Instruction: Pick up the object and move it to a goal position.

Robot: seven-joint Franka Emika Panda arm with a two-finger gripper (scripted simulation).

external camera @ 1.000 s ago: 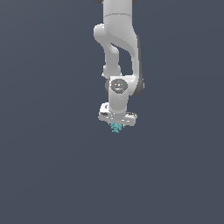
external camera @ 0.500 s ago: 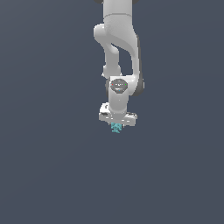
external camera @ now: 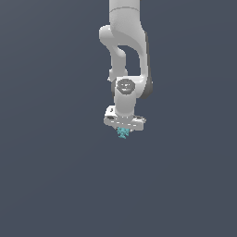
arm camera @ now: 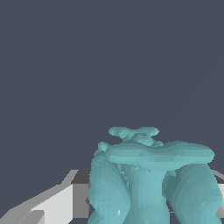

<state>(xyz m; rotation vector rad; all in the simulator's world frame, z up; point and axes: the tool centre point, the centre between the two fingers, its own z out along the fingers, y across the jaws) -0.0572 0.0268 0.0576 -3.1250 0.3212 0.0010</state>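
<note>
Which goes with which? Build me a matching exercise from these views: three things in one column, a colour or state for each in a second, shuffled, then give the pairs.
Column 1:
1. the object
2. the gripper
3. the arm

Column 2:
A. white, reaches down from the top of the exterior view
B. teal and knobbly, fills the near part of the wrist view
C. closed on something narrower than itself

Pairs: 1-B, 2-C, 3-A

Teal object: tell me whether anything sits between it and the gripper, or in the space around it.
Nothing visible does. The teal object sits directly under the gripper, between its fingers, filling the wrist view. Around it both views show only plain grey background. No goal marker is visible, so that path cannot be judged.
</note>
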